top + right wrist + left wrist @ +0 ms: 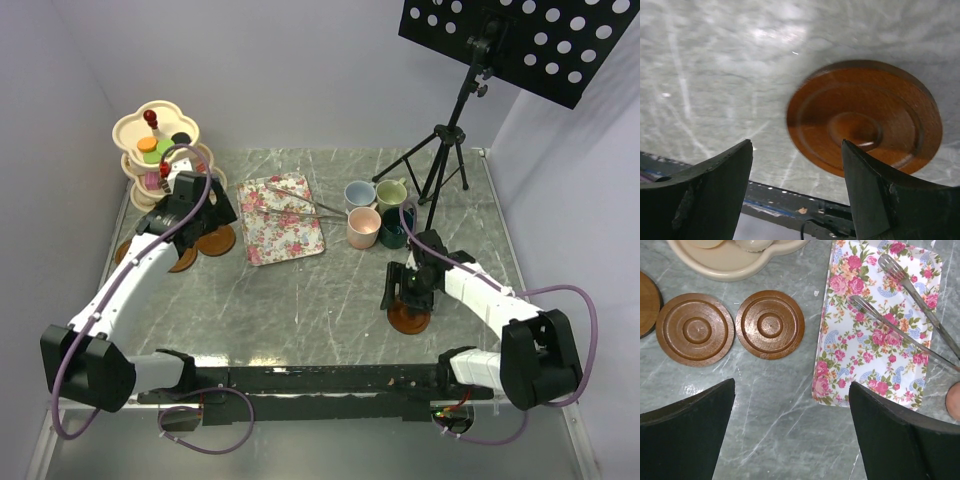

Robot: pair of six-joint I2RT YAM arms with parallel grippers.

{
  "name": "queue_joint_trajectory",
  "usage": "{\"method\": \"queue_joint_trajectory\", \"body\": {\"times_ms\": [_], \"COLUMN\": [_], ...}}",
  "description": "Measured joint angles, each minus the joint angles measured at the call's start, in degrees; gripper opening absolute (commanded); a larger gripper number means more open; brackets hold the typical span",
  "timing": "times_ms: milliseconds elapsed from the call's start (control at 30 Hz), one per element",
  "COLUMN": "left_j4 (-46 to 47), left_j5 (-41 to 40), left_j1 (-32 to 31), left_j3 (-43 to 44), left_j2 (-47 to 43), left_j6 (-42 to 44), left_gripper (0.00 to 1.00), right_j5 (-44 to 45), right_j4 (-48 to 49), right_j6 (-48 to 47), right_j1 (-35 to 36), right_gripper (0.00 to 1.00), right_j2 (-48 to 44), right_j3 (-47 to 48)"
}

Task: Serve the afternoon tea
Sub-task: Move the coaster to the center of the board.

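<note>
Left gripper [197, 205] hangs over the back-left of the grey marbled counter [300, 300], jaws wide apart, nothing between them. Left wrist view looks straight down on one brown saucer [770, 324] and a second saucer [695, 329] flat side by side, rims nearly touching, with a third saucer [647, 302] cut off at the left edge. All three are bare and lie just in front of the cream three-tier stand [160, 150], which sits in the back-left corner. Its top tier carries small toy cakes and macarons [148, 144], among them orange, green, dark and a red-topped piece; the lower tiers are partly hidden by the arm. Floral tray [282, 220] lies flat just right of the saucers, metal tongs [305, 205] resting on it, their handle end running off the tray's right side. Right of the tray four mugs stand upright in a tight square on the counter, none on a saucer: light blue mug [358, 194] and light green mug [390, 192] at the back, pink mug [363, 227] and dark green mug [393, 232] in front. Right gripper [410, 285] is low at front-right, jaws apart and empty. A fourth saucer [865, 117] lies flat right under the tips; the view is blurred, so contact is unclear. Black tripod [440, 150] stands back-right.
</note>
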Motion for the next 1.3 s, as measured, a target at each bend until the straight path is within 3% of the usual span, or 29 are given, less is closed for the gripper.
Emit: {"method": "queue_joint_trajectory", "body": {"times_ms": [233,500,767,1033,1167,1300], "left_j4": [-3.23,-3.26,-3.21,-3.06,-0.79,2.97], "left_j5": [1.88,3.65,4.90,5.09,5.44,7.58], "left_j1": [0.87,1.05,3.65,6.54,6.84,7.06], "left_j3": [5.22,7.69,6.95,4.31,1.20,-1.75], "left_j2": [-1.33,-1.33,-1.79,-5.77,-7.28,-3.13], "left_j6": [0.15,2.12,4.48,5.05,5.31,3.67], "left_gripper": [1.00,1.00,0.99,0.99,0.94,0.82], "right_j5": [1.40,2.75,-2.93,-10.88,-11.28,-10.10], "right_j4": [1.64,4.28,5.33,5.92,3.56,3.08], "right_j6": [1.46,3.54,1.92,-4.15,-7.23,-7.91], "right_j1": [1.07,11.82,25.24,33.79,34.71,32.79], "right_gripper": [0.79,0.78,0.77,0.79,0.79,0.79], "right_j2": [0.59,8.57,31.08,54.40,55.71,52.46], "right_j3": [-2.97,2.51,25.22,58.95,65.07,63.91]}}
